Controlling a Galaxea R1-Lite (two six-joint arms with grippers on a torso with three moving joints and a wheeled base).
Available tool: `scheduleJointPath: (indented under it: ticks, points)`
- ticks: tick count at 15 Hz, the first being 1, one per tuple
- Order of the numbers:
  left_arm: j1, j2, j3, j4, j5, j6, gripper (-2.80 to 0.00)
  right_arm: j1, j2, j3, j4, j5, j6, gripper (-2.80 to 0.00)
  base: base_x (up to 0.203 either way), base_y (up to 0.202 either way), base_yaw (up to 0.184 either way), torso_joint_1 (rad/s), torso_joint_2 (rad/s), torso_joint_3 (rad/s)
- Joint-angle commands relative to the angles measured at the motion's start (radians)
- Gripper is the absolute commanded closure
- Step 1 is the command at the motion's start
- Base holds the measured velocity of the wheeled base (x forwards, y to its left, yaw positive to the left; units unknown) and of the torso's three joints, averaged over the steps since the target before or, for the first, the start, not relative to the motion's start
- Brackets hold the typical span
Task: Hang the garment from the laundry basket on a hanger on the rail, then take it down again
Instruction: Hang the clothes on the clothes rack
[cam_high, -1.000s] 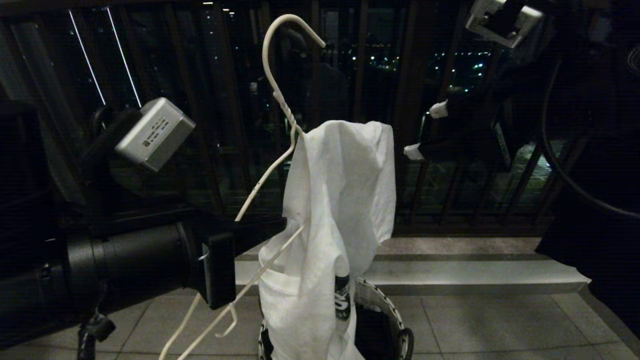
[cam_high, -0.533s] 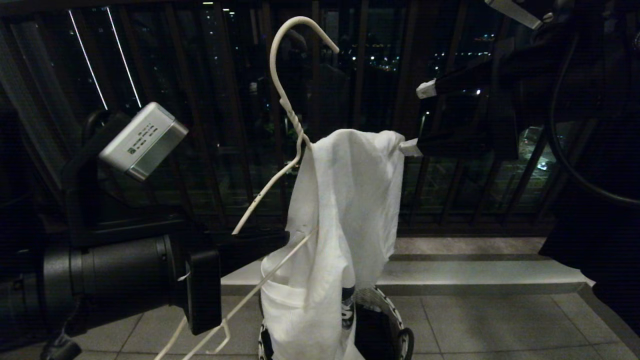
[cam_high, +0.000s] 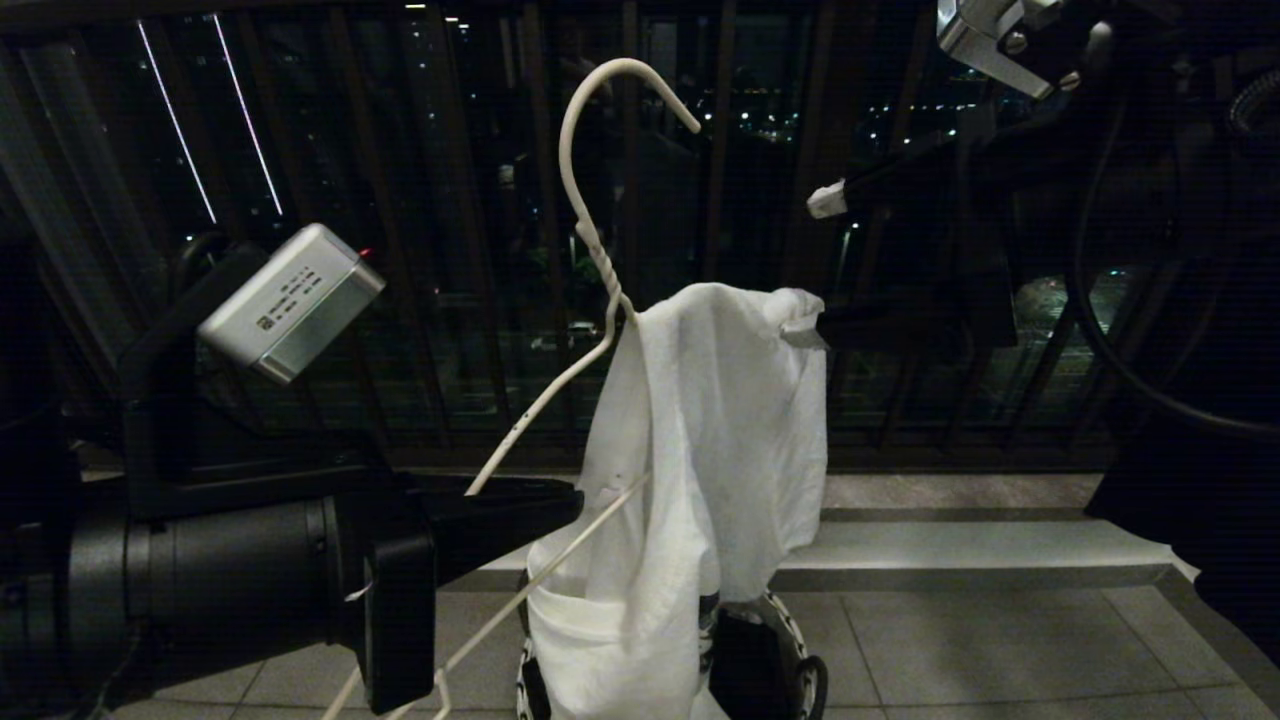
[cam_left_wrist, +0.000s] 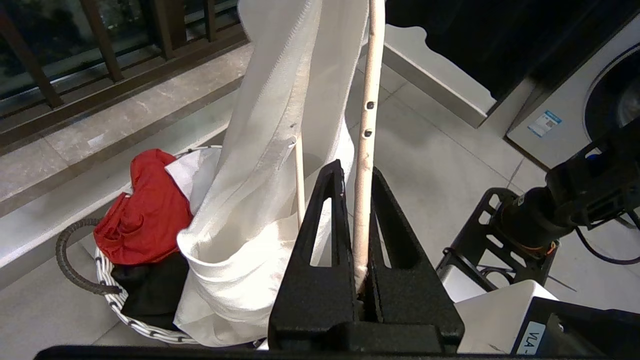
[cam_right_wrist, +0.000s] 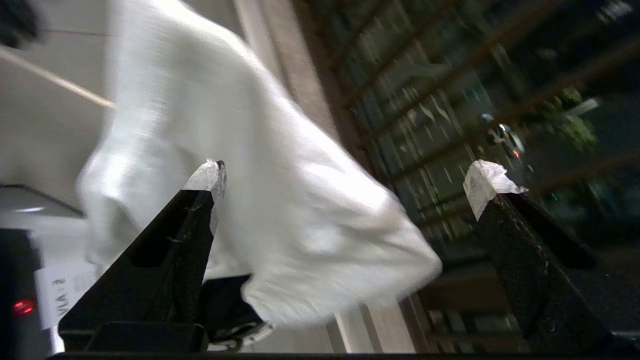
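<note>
The white garment (cam_high: 700, 450) hangs draped over one shoulder of the thin white wire hanger (cam_high: 592, 250), and its lower end reaches into the laundry basket (cam_high: 792, 640) on the floor. My left gripper (cam_left_wrist: 357, 175) is shut on the hanger's bare wire arm and holds it tilted, hook upward. My right gripper (cam_high: 815, 265) is open wide at the garment's upper right corner. Its lower fingertip (cam_high: 800, 335) is against the cloth. In the right wrist view the garment (cam_right_wrist: 280, 190) lies between the spread fingers. The rail is out of view.
A red cloth (cam_left_wrist: 145, 215) and a black garment (cam_left_wrist: 150, 292) lie in the basket (cam_left_wrist: 107, 290). The dark brown railing (cam_high: 450, 250) with vertical bars stands behind, above a raised stone step (cam_high: 950, 550). A washing machine (cam_left_wrist: 590, 100) stands to one side.
My right gripper's fingers have spread wider and come to the garment's upper corner. The left gripper has carried hanger and garment a little to the right and lower.
</note>
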Motion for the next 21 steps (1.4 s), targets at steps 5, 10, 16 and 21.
scheduleJointPath:
  ticks: [5,10,16,21]
  points:
    - [-0.051,-0.011,0.011,0.0,-0.001,-0.001,0.0,0.064,0.041,-0.005,-0.001,0.054,-0.009,-2.8,0.0,0.0,0.0,0.0,0.0,0.0]
    - [-0.053,-0.037,0.02,0.0,-0.061,-0.003,0.0,0.076,0.087,-0.029,0.038,0.147,-0.012,-2.8,0.0,0.0,0.0,0.0,0.0,0.0]
    - [-0.053,-0.043,0.026,0.0,-0.06,-0.001,0.0,0.094,0.092,-0.017,0.119,0.181,-0.039,-2.8,0.0,0.0,0.0,0.0,0.0,0.0]
    - [-0.052,-0.046,0.026,-0.003,-0.06,-0.001,0.0,0.121,0.123,-0.053,0.119,0.188,-0.039,-2.8,0.0,0.0,0.0,0.0,0.0,0.0]
